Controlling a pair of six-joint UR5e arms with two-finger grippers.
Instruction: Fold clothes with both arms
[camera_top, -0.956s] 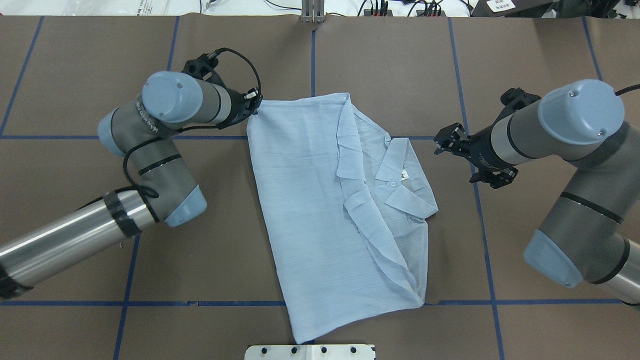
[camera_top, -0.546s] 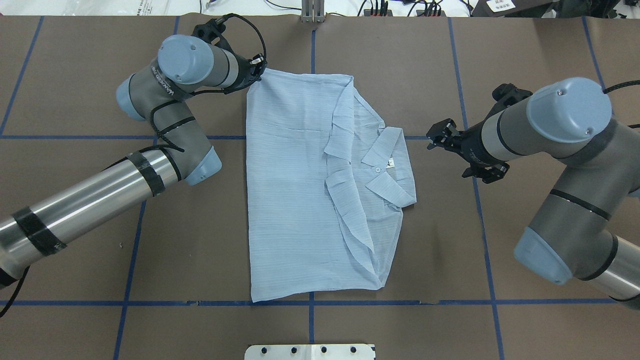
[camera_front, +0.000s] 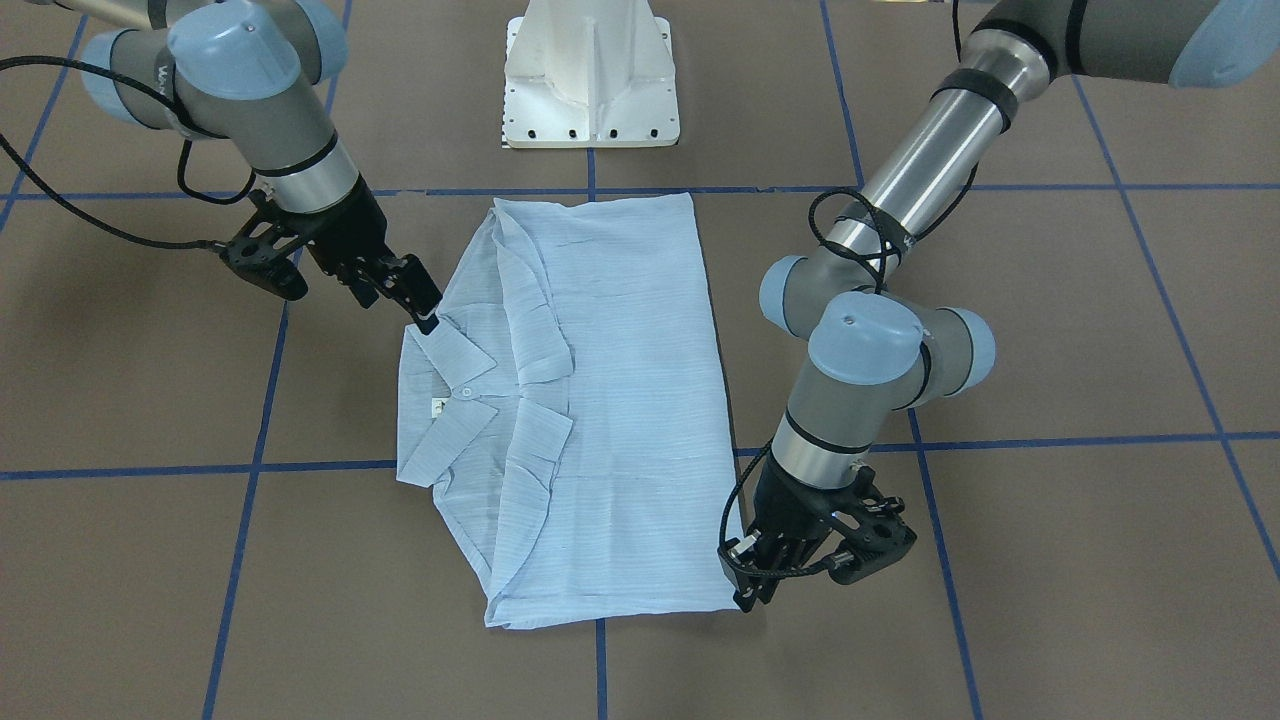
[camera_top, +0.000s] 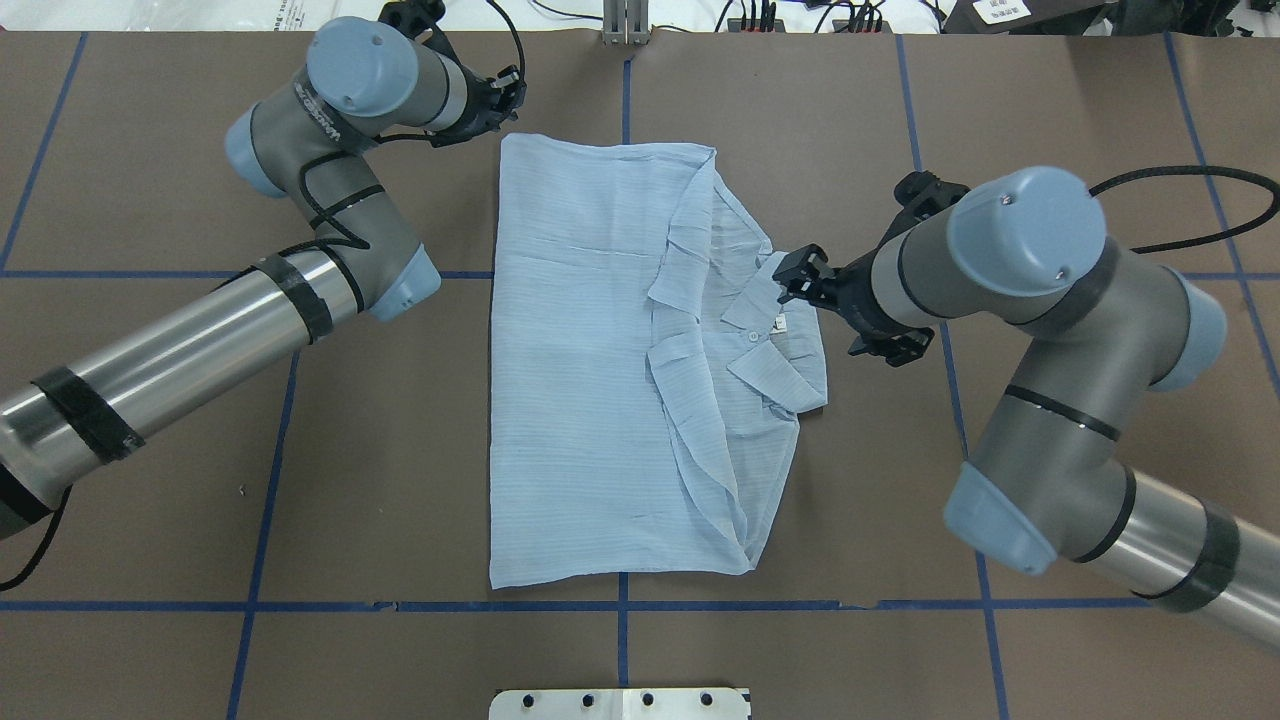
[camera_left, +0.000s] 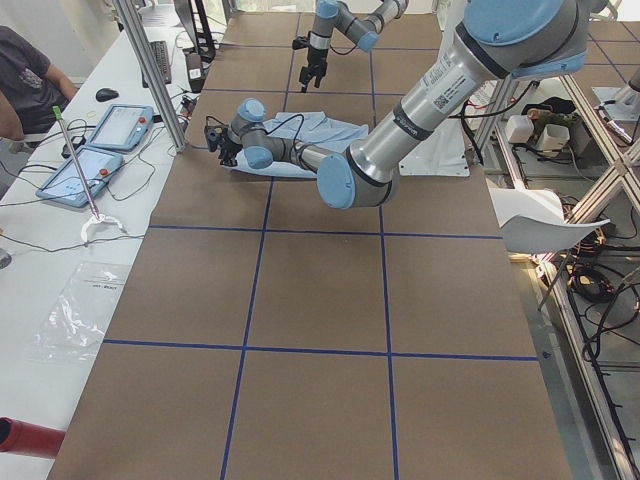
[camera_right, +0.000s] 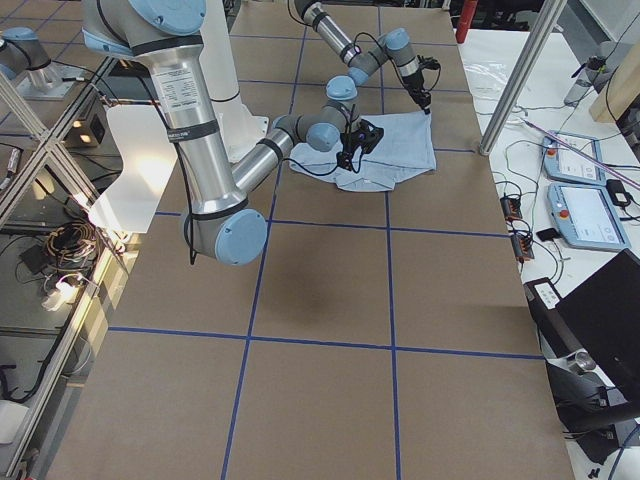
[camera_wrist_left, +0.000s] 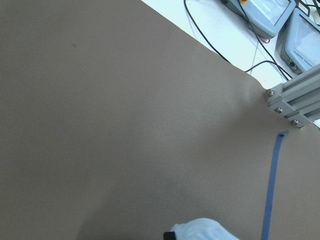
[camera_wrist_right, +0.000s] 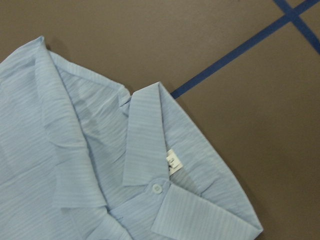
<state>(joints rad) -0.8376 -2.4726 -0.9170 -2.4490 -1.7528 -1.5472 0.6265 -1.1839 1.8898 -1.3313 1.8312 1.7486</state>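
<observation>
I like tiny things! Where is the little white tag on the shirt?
In the overhead view, the tag sits on the collar of the shirt, on the right side, beside the top button and near the right arm's fingers.

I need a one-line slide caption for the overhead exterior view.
Light-blue shirt lies folded; left gripper beside its far corner, right gripper at the collar.

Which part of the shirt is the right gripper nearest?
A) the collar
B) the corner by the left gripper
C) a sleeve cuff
A: the right gripper hangs at the collar of the shirt, by the neck tag.
</observation>
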